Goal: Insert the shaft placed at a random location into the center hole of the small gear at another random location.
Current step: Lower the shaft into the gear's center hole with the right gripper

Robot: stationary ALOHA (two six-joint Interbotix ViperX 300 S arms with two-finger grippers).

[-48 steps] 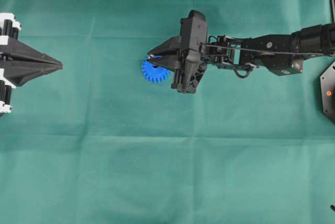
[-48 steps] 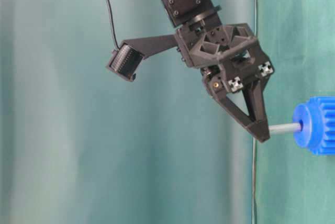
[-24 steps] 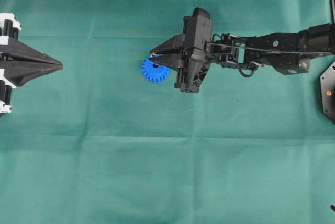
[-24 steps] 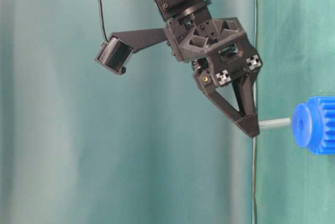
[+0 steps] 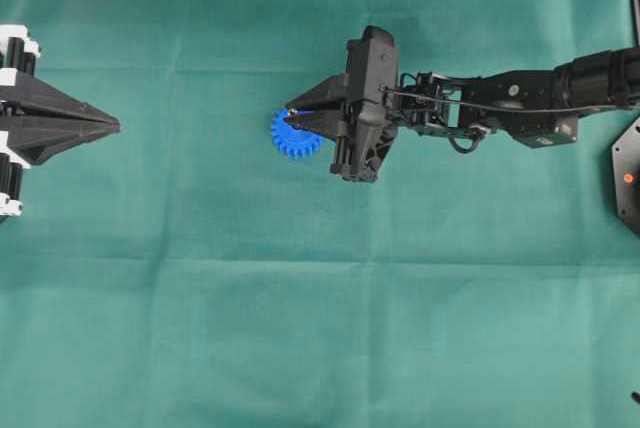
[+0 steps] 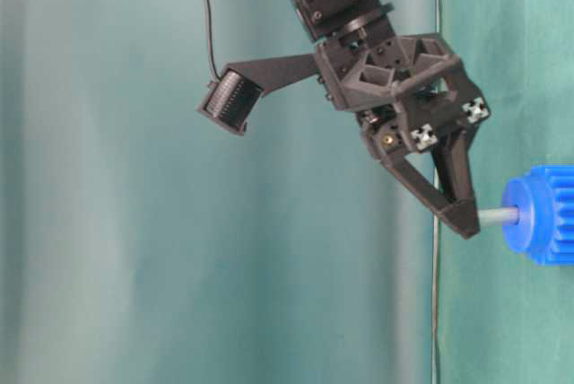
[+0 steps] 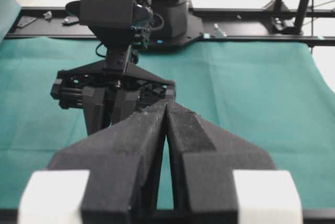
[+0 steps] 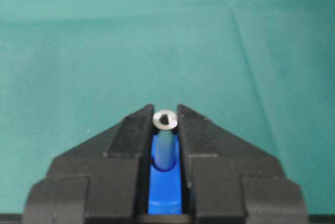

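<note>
The small gear (image 5: 291, 140), bright blue, lies flat on the green cloth; its toothed rim and raised hub (image 6: 536, 222) show in the table-level view. My right gripper (image 5: 289, 112) hangs over it, shut on the shaft (image 6: 498, 216), a thin silver pin. The pin's free end meets the middle of the hub. From the right wrist the shaft's shiny round end (image 8: 165, 119) sits pinched between the fingertips, blue gear (image 8: 165, 195) behind it. The center hole is hidden by the shaft and fingers. My left gripper (image 5: 114, 126) rests shut at the far left, holding nothing.
Green cloth (image 5: 320, 308) covers the whole table. A black base (image 5: 626, 176) with a red light stands at the right edge. From the left wrist I see the right arm (image 7: 112, 85) ahead and a black frame rail (image 7: 246, 38) behind the table.
Half a second ago the shaft's end hung apart from the gear hub. My right gripper has shifted back toward the gear and the shaft's end now meets the hub. The left arm stayed still.
</note>
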